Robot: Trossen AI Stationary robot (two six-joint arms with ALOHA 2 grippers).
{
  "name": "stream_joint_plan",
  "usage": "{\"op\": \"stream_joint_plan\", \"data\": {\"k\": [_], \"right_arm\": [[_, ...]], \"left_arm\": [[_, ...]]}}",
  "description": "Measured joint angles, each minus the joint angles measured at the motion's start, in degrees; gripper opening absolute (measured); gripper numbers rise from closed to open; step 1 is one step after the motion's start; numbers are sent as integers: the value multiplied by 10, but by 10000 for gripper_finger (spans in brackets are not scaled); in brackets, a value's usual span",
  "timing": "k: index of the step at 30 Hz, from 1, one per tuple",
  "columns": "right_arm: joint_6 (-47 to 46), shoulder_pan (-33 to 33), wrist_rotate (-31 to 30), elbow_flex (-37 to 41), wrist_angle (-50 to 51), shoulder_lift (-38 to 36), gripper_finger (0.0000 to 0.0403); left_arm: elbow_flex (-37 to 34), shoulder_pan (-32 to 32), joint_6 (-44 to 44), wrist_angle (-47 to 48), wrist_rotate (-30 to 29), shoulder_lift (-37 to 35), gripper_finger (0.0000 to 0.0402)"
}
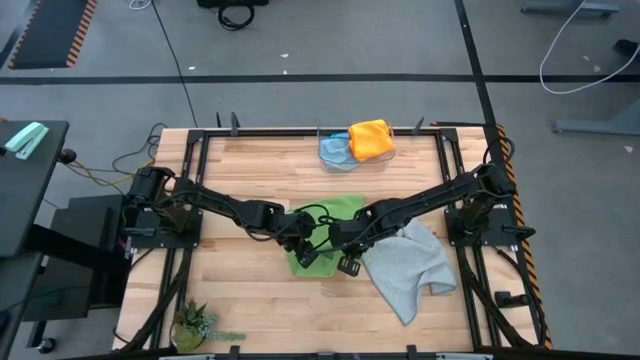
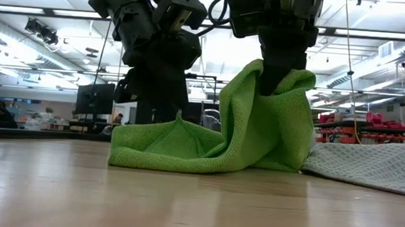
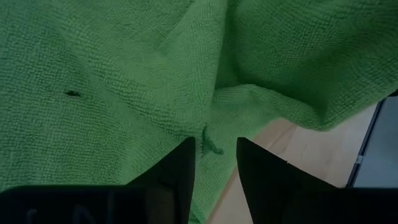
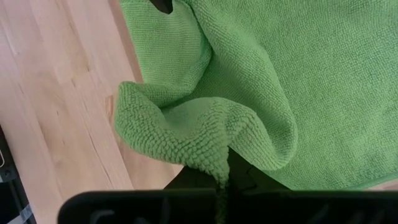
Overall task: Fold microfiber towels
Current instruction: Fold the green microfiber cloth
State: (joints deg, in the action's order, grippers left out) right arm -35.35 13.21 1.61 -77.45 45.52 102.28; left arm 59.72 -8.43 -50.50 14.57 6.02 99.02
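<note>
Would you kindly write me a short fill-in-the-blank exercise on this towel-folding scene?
1. The right tool pinches a raised part of the bright ____ microfiber towel.
2. The light grey microfiber towel lies spread on the wooden ____.
3. The yellow-orange microfiber towel lies on top of the light ____ one.
4. The left tool, fingers apart, hovers over the same towel, holding ____.

Missing words: green; table; blue; nothing
</note>
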Motion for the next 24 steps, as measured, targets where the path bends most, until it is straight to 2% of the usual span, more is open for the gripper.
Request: {"op": "stream_joint_plan", "data": {"k": [15,24], "right_arm": [[0,-17,0,0,0,0,0],[2,-18,0,0,0,0,0]], "left_arm": [[0,-8,-7,-1,0,0,120],[0,-8,-11,0,-19,3,93]]}}
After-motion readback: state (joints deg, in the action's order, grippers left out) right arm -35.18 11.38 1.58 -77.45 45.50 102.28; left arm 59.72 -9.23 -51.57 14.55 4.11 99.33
